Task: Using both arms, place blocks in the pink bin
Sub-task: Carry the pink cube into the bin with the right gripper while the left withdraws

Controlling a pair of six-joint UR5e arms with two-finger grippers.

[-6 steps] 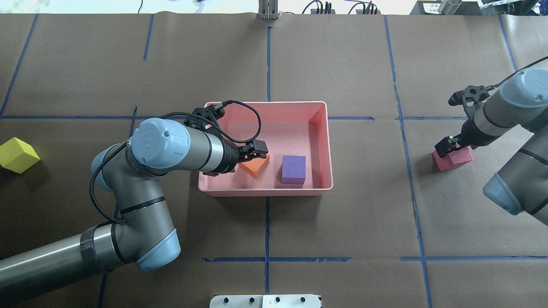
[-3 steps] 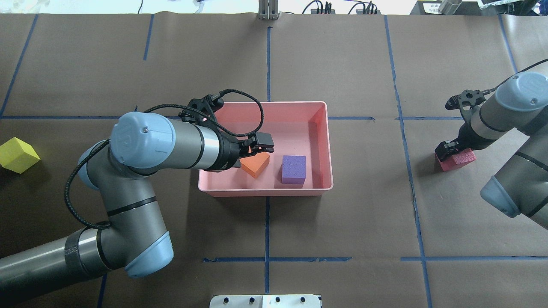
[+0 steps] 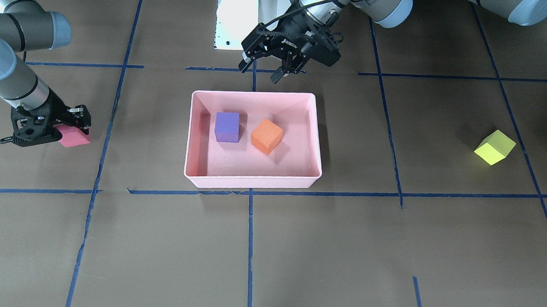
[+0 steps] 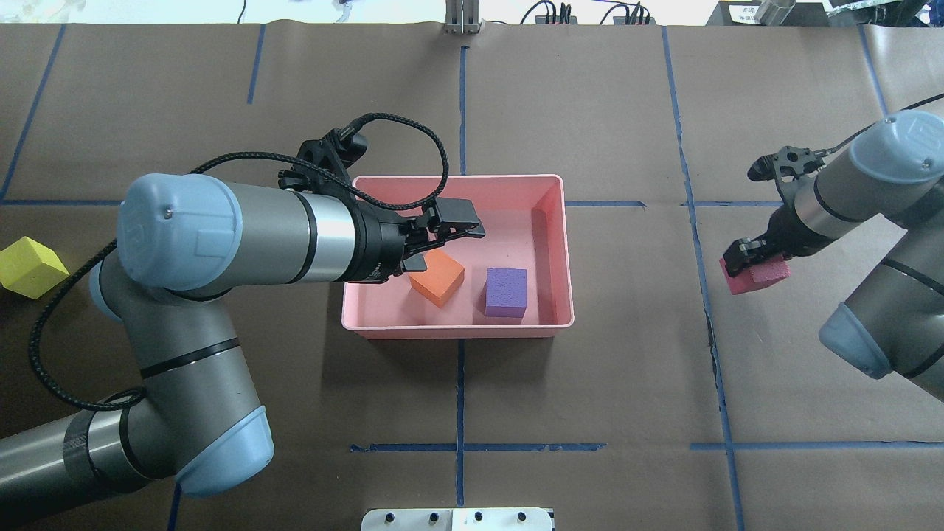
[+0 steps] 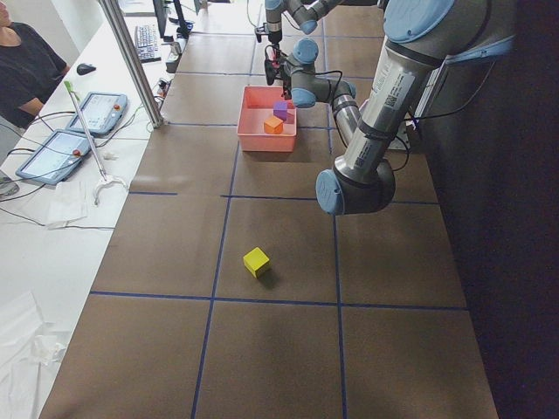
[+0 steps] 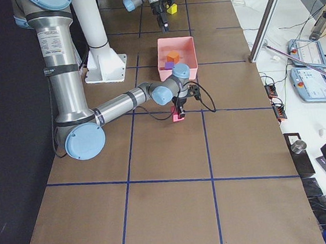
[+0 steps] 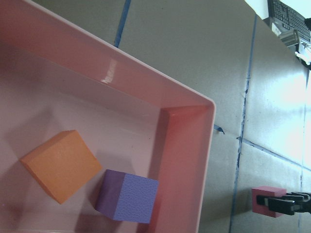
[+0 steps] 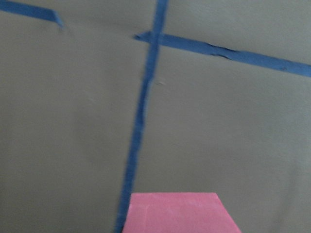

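Observation:
The pink bin [image 4: 457, 330] stands mid-table and holds the orange block [image 4: 437, 276] and the purple block [image 4: 506, 292]. They also show in the front view, orange [image 3: 267, 136] and purple [image 3: 227, 126]. My left gripper [image 4: 459, 221] is open and empty, raised over the bin's left part above the orange block. My right gripper [image 4: 748, 257] is shut on the red-pink block [image 4: 761, 274] to the right of the bin and holds it just off the table. The yellow-green block [image 4: 29, 267] lies alone at the far left.
The white pedestal base [image 3: 240, 18] stands at the robot's side of the table, behind the bin [image 3: 253, 182]. Blue tape lines cross the brown table cover. A side bench with tablets [image 5: 96, 112] and an operator [image 5: 26, 65] runs along the far table edge.
My left gripper has let go of the orange block, which stays in the bin, and has risen and drawn back. My right gripper has moved the red-pink block leftward toward the bin.

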